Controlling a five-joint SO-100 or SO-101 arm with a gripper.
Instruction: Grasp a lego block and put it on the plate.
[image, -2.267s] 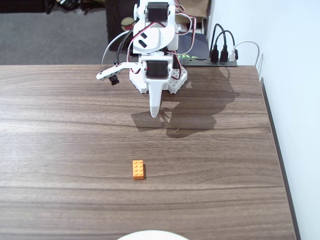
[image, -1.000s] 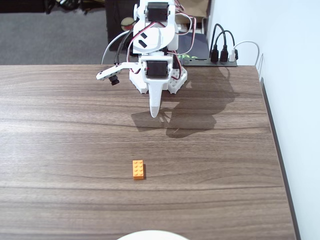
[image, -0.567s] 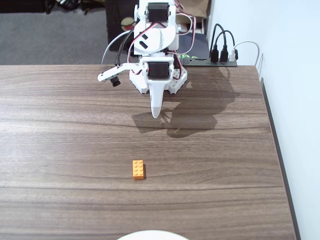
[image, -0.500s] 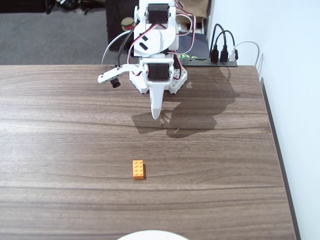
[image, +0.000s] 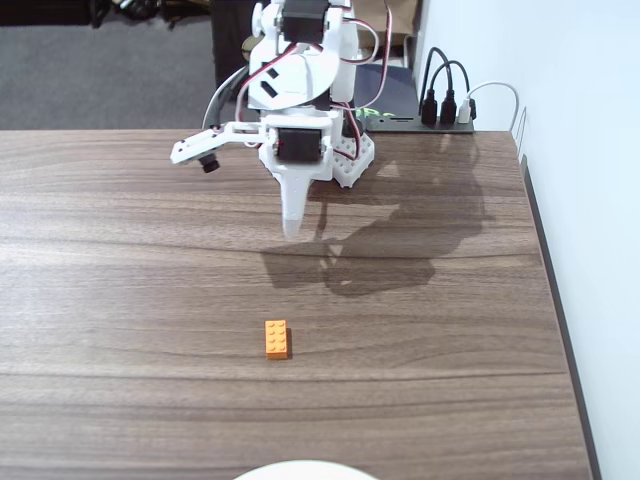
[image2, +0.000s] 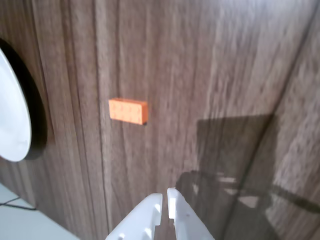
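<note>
The orange lego block (image: 277, 339) lies flat on the wooden table, below and slightly left of the arm in the fixed view. In the wrist view the lego block (image2: 128, 110) sits well above the jaws. My white gripper (image: 292, 230) hangs above the table, tip down, well short of the block. In the wrist view the gripper (image2: 165, 194) has its two fingers nearly together with only a thin slit, holding nothing. The white plate (image: 305, 470) shows only as a rim sliver at the bottom edge of the fixed view, and its rim (image2: 12, 117) at the left in the wrist view.
The arm's base (image: 345, 160) stands at the table's far edge. A black power strip (image: 435, 122) with plugged cables lies behind it at right. The table's right edge (image: 550, 270) runs beside a white wall.
</note>
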